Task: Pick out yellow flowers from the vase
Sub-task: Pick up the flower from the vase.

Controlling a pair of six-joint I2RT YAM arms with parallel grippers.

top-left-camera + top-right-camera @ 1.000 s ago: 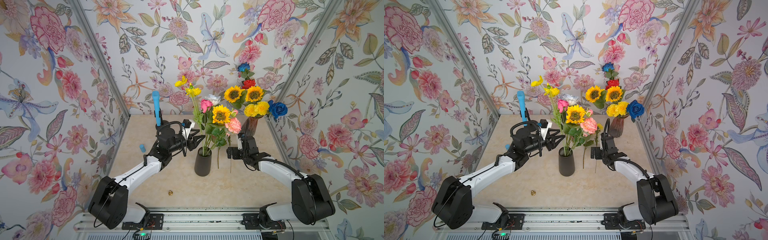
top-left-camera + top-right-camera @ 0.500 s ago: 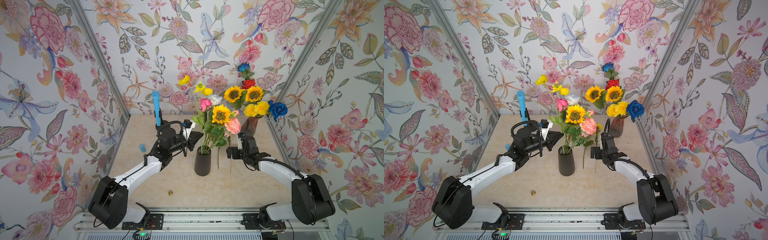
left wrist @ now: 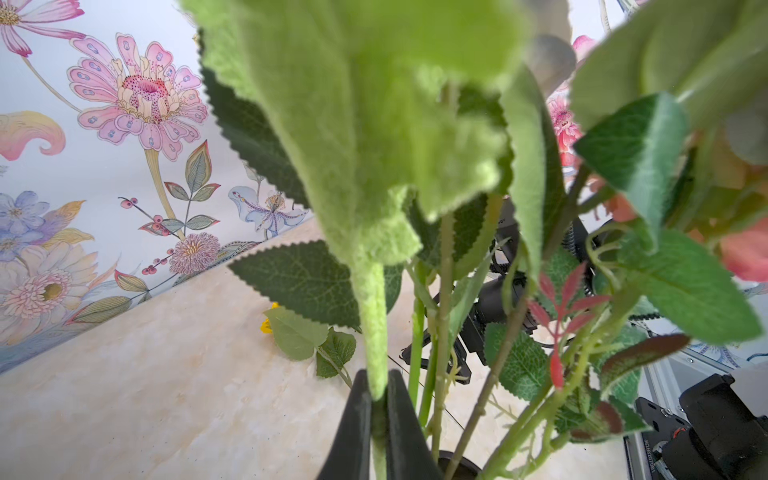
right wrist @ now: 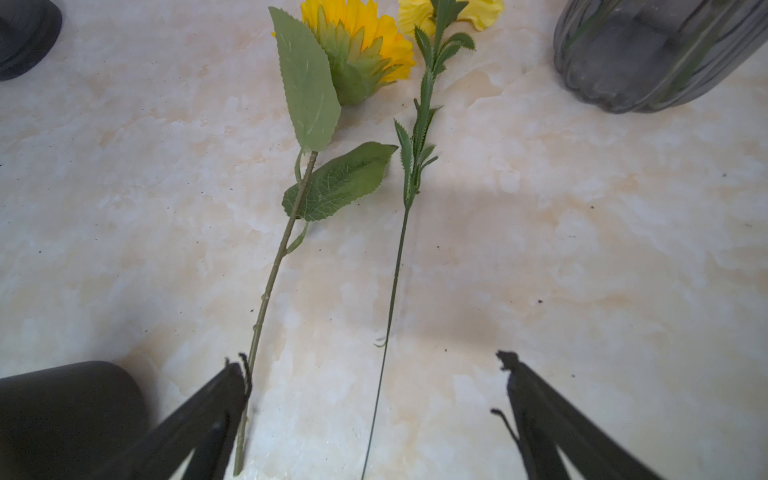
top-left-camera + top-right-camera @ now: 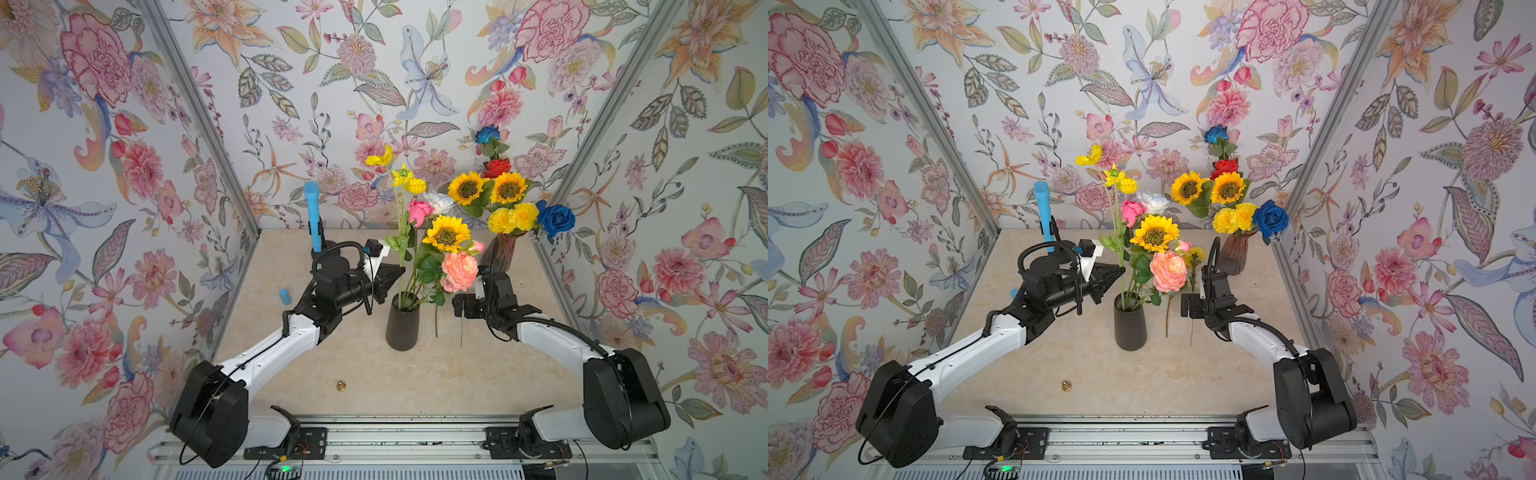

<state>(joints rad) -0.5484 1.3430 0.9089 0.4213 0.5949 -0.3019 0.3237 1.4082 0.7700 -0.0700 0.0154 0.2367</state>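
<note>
- Yellow spray (image 5: 409, 183): three thin-petalled heads on one fuzzy green stem, standing in the black vase (image 5: 402, 328) at mid-table. It is the tallest stalk there and rises on the side of the bunch nearest the left arm.
- Long axis: close to upright, from the vase mouth to the heads. By judgement, it must be drawn out upward along the stem, not sideways.
- Left tool (image 3: 378, 382): it reaches in level from the vase's left side, and its jaws are pressed together on the spray's stem a little above the rim, just below a fuzzy leaf.
- Sunflower (image 5: 445, 235): also in the black vase, among pink, white and peach roses (image 5: 459, 270). It is the other yellow head yet to come out.
- Right tool (image 4: 372, 360): jaws spread wide and holding nothing, low over the table (image 5: 415, 382) on the vase's other side.
- Laid flowers (image 4: 365, 41): a sunflower and a thin-stemmed yellow bloom lie side by side on the table, stem ends toward the right tool.
- Glass vase (image 5: 500, 253): at the rear right, close behind the right tool.
</note>
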